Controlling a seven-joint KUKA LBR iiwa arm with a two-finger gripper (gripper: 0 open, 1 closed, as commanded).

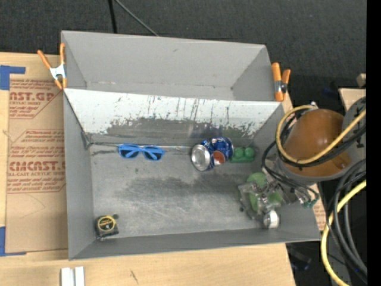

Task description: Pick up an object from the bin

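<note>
The hand (262,200) is blurring into a green-and-grey tangle in the bin's (155,202) lower right corner, reading as one mass with a green lump (257,180) beside it. The orange cover (315,142) and cables (351,219) are hiding the bin's right rim and running off the right edge. A small green thing (243,155) by the can (211,154) is sitting too small to name.

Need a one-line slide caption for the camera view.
KUKA gripper low in the bin's lower-right corner; blue sunglasses, blue can and tape measure lie apart.
</note>
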